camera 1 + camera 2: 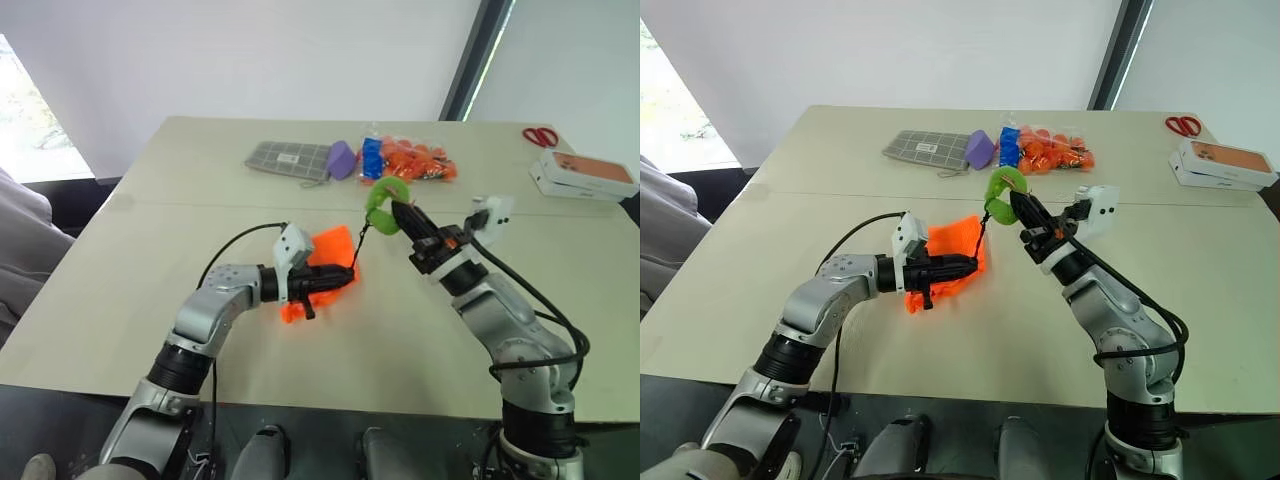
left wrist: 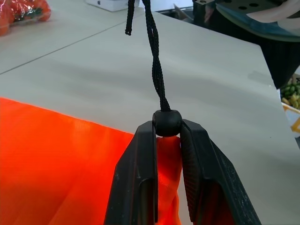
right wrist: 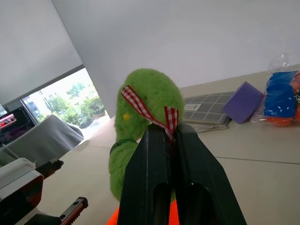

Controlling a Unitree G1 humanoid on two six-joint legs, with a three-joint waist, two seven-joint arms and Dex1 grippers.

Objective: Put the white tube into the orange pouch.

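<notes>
Left fingers (image 2: 140, 173) pinch the orange pouch (image 1: 325, 258) at its cord stopper; right fingers (image 3: 154, 173) clench its green ring (image 1: 385, 197).

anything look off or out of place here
Nothing spilled or damaged. One oddity: the orange pouch is bunched, hanging from the left claw. The left claw pinches its neck at the cord stopper; the right claw grips the green ring, cord stretched between.

Bright, even daylight from a window (image 1: 30, 110) on the left casts soft shadows on the worktop (image 1: 150, 300); focus is sharp.
</notes>
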